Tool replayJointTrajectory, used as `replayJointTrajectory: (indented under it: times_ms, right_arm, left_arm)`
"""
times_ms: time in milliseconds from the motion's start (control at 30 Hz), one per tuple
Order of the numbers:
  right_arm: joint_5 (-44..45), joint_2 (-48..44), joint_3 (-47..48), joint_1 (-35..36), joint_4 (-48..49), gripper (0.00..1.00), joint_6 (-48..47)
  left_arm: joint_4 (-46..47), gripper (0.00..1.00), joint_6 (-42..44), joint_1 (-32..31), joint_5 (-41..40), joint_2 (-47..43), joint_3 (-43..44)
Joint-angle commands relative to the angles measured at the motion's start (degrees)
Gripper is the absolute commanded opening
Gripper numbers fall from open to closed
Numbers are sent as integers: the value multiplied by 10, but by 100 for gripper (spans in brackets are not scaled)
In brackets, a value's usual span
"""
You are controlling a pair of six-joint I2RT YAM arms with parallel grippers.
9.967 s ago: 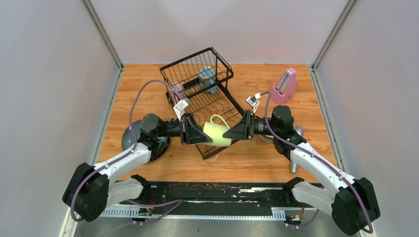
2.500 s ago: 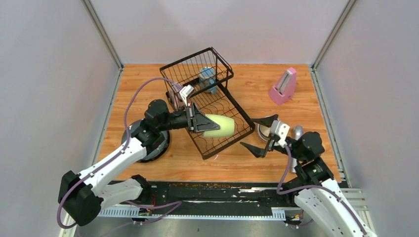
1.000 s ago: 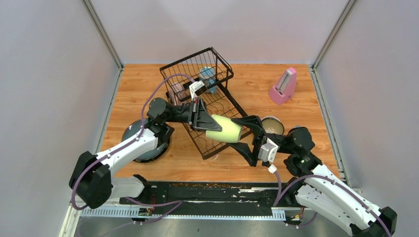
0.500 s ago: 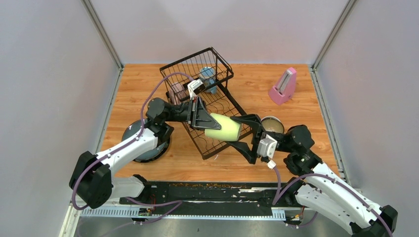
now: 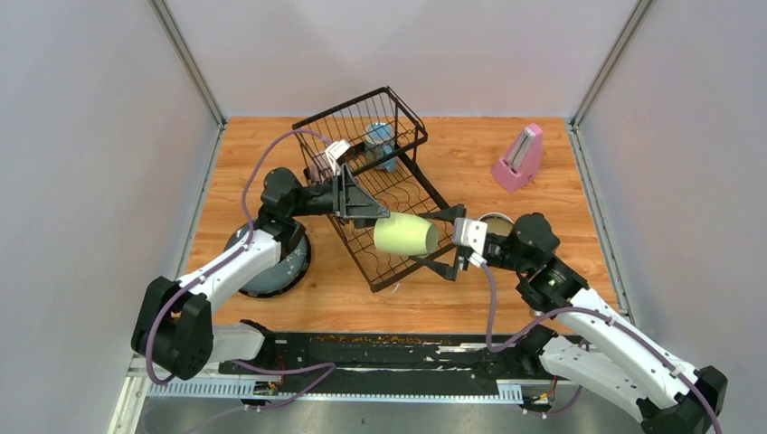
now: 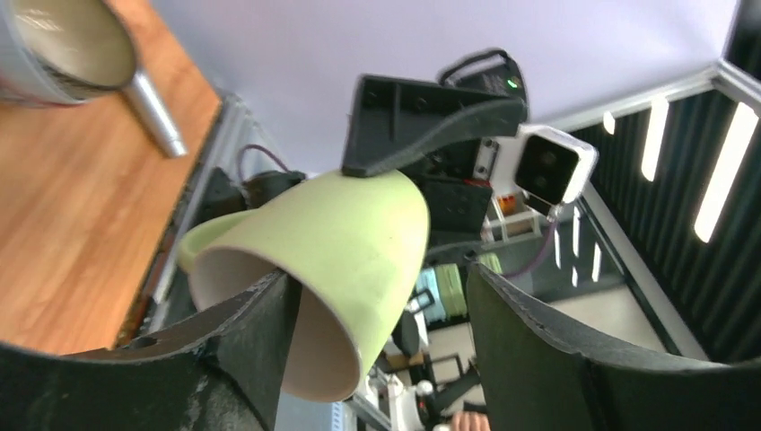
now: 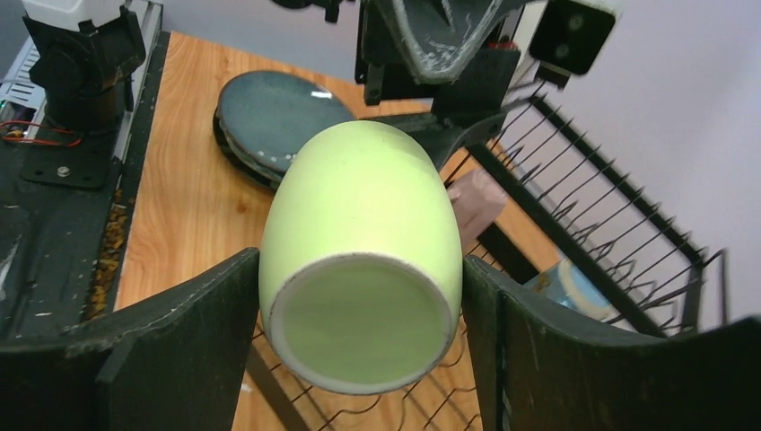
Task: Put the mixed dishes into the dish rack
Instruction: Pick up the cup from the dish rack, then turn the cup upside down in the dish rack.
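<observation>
Pale-green mug [image 7: 359, 206] on its side, in the air over the dish rack [image 5: 398, 194].
My right gripper [image 7: 359, 265] clamps its body, one finger on each flank. Its long axis runs out along those fingers, base toward the wrist and mouth facing my left gripper [image 6: 379, 283], whose fingers stand spread wide (no squeeze there). Dark plates [image 7: 269, 117] lie stacked past the right fingertips.

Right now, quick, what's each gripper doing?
Left gripper: open, gripping nothing.
Right gripper: closed on the mug.
</observation>
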Motion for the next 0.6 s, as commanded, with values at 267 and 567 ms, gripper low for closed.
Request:
replayJointTrajectory:
  times_ms: [267,567]
  right_arm:
    - [96,130,108,3,-67,0,134]
    - [249,298,198,3,-73,0,206]
  left_arm:
    - [-707,90,536,49,-213,-53,120]
    - [-759,91,547,49,-405,-165,51]
